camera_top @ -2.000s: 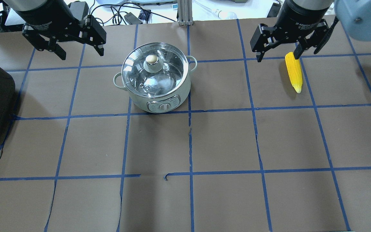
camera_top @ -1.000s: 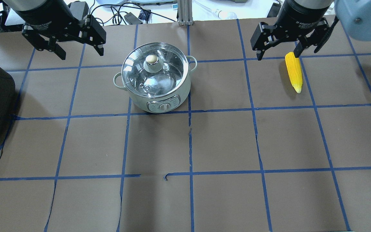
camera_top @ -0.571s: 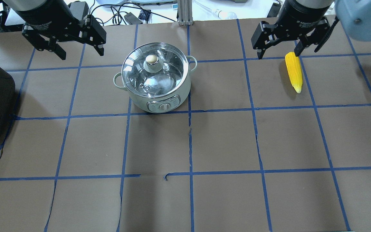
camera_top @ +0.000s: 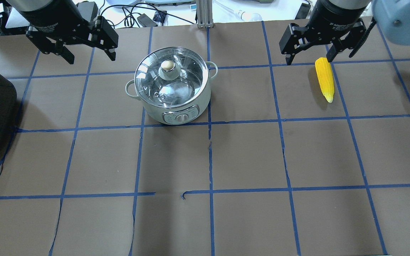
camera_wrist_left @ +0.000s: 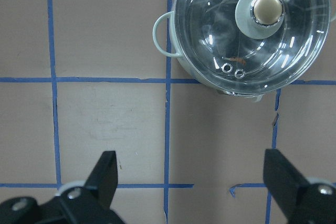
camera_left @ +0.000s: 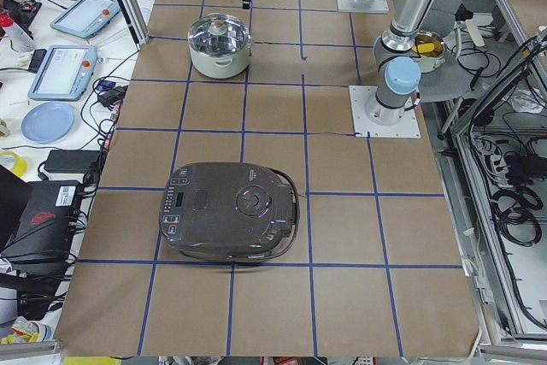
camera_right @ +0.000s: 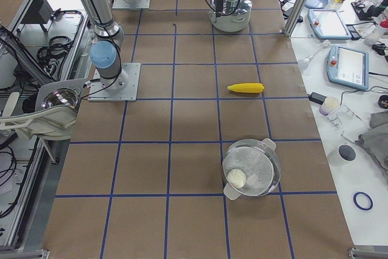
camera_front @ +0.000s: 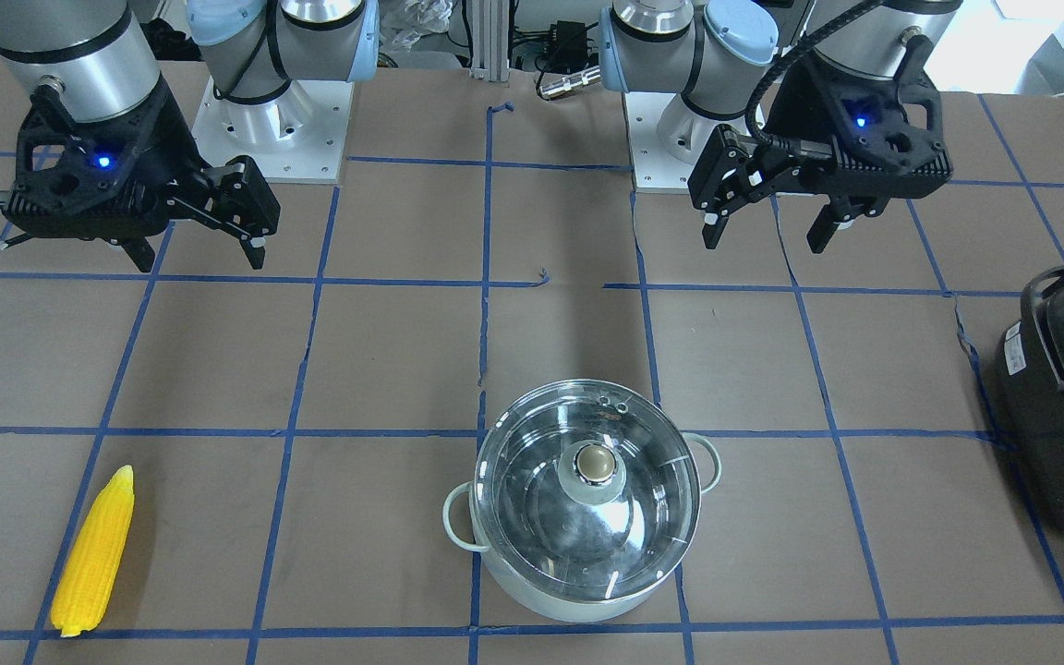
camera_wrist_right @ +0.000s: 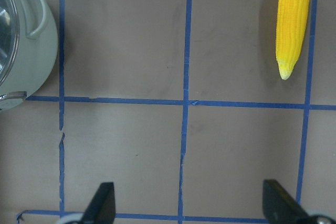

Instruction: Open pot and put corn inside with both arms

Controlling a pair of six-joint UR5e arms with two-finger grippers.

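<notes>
Progress appears nil: round mint-white steel pot (camera_top: 155, 110) sits at far centre of brown gridded desk (camera_top: 247, 156) under its clear glass lid (camera_top: 185, 76), bright yellow plastic corn cob (camera_top: 325, 79) lies far right, and left tool (camera_top: 91, 58) and right tool (camera_top: 309, 60) hover wide open, empty.

- We see a table (camera_top: 247, 156) covered in brown paper, ruled into squares by blue tape (camera_top: 210, 160)
- The mint-white pot (camera_top: 172, 85) stands upright on it, glass lid (camera_top: 185, 83) on
- The corn cob (camera_top: 325, 79) lies flat, well apart from it
- A dark grey cooker (camera_left: 229, 222) sits at one end, a small steel pot (camera_right: 251, 167) at the other
</notes>
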